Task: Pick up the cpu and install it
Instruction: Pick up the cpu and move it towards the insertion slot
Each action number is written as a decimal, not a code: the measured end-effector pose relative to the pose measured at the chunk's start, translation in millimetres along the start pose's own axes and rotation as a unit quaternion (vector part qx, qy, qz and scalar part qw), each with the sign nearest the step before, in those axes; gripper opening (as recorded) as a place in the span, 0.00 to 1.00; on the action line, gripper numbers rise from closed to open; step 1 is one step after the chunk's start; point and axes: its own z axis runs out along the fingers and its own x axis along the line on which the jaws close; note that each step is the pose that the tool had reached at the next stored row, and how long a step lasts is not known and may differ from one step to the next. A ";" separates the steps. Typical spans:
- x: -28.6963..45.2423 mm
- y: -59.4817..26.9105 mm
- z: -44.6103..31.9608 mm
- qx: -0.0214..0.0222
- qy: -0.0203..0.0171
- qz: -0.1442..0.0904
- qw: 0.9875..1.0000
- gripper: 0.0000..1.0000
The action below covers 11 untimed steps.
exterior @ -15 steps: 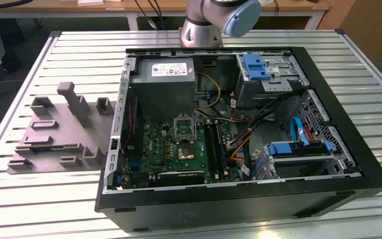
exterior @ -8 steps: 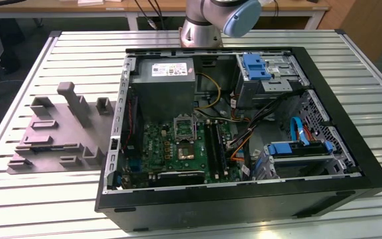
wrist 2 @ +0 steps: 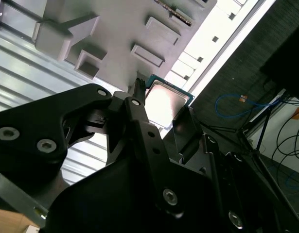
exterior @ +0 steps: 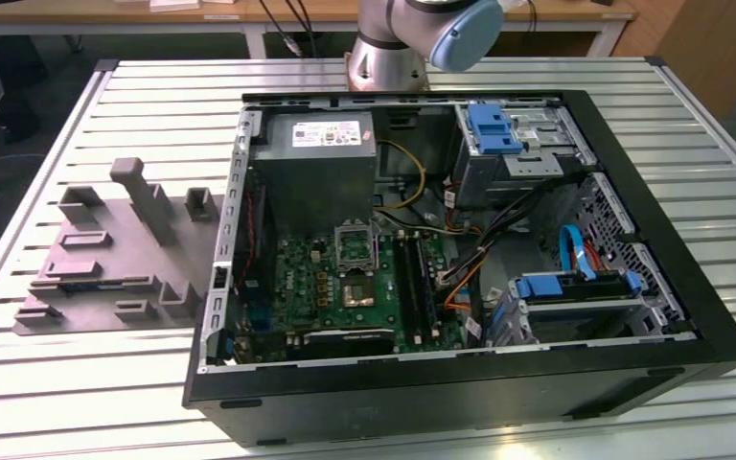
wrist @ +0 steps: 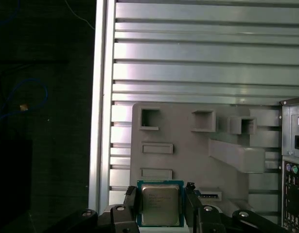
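The cpu, a flat square chip with a silvery top and a thin teal rim, sits between my gripper's two black fingers. The fingers press on its opposite edges and hold it well above the grey holder tray. The second wrist view shows the cpu from an angle, with the gripper closed on it. In the exterior view, the metal-framed socket lies on the green motherboard inside the open computer case, its frame flipped up.
The grey tray with upright blocks and recesses lies on the slatted table at the exterior view's left of the case. A grey power supply, blue drive cages and bundled cables crowd the case. The arm's base stands behind it.
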 end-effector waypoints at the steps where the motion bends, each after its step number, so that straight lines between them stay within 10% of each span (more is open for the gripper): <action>1: 0.0 0.0 -0.4 0.000 0.000 0.000 1.000 0.47; 11: 0.0 0.3 -5.2 0.000 0.000 0.000 1.000 0.47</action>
